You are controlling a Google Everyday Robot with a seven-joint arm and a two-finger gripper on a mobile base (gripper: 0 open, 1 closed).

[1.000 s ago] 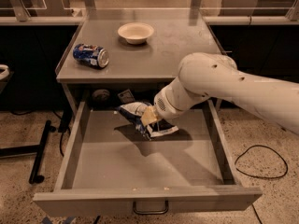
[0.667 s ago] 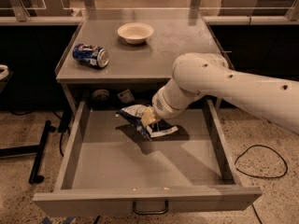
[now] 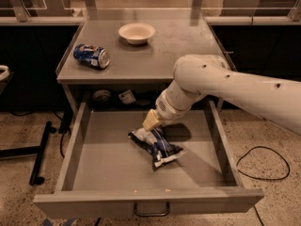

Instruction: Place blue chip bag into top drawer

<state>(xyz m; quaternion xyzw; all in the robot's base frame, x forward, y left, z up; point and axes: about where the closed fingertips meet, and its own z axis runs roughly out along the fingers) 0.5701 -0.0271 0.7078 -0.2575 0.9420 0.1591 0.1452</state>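
The blue chip bag (image 3: 157,147), dark blue and white with crinkled ends, lies flat on the bottom of the open top drawer (image 3: 94,173), near its middle. My gripper (image 3: 151,121) hangs just above the bag's upper left end, at the tip of the white arm (image 3: 225,86) that reaches in from the right. The gripper is open and holds nothing. The drawer is pulled far out, and its small pull handle (image 3: 151,210) shows on the front.
On the cabinet top stand a white bowl (image 3: 136,33) and a blue soda can (image 3: 91,55) lying on its side. Small items (image 3: 126,97) sit at the back under the top. A black cable (image 3: 263,164) lies on the floor to the right.
The bag was held up in the gripper over the drawer. It has dropped and now lies flat on the drawer bottom. The gripper has stayed almost in place above it.
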